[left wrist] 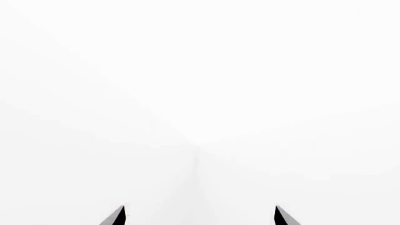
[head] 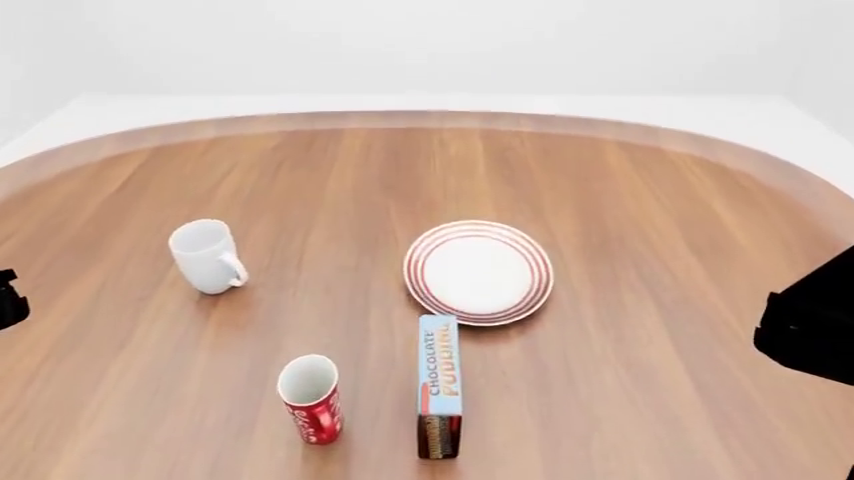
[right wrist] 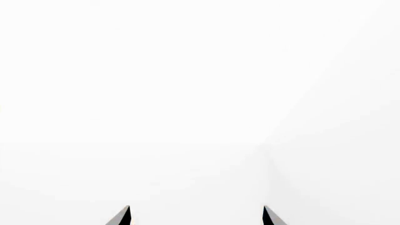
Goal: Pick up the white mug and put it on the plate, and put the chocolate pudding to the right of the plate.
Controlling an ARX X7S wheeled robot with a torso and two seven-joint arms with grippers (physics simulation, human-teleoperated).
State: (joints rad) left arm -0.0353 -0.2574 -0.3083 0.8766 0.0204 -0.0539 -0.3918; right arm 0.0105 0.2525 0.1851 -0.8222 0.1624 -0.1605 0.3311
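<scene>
Plain white ceramic mug [head: 207,256] upright at wooden table [head: 641,200] left, ringed white plate [head: 479,272] centre, blue chocolate pudding box [head: 439,383] just before it, both grippers' [left wrist: 200,216] [right wrist: 196,216] jaws apart, empty

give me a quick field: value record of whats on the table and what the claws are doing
surface: round wooden table
white mug: upright, left of the plate, handle toward the camera's right
plate: bare, centre-right
chocolate pudding: standing on its long narrow edge, just in front of the plate's near rim
red-and-white cup: upright, left of the pudding
left claw: open, holding nothing
right claw: open, holding nothing
task progress: nothing moved yet
</scene>
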